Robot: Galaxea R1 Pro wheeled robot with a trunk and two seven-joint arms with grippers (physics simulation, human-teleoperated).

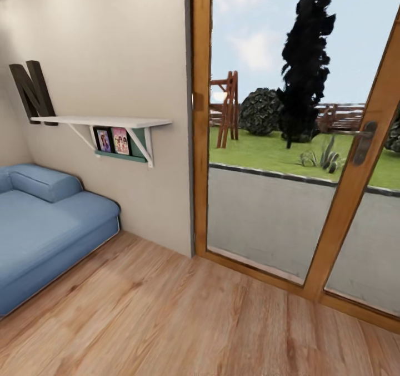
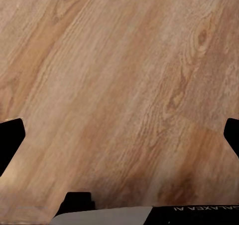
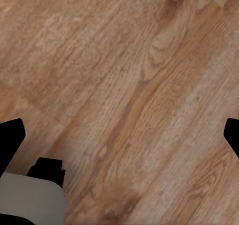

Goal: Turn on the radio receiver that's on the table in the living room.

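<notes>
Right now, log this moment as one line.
phase: in transit | head view: sofa, shelf, glass door | left gripper: open over floor | right gripper: open over floor

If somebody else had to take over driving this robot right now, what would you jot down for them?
Left gripper: open, nothing held, over bare wooden floor.
Right gripper: open, nothing held, over the floor too.
Head view: blue sofa, wall shelf with a dark letter N, glazed wooden door to a garden.
Radio and its table: out of sight here.
Done: nothing visible. Left: find table, switch radio on.
</notes>
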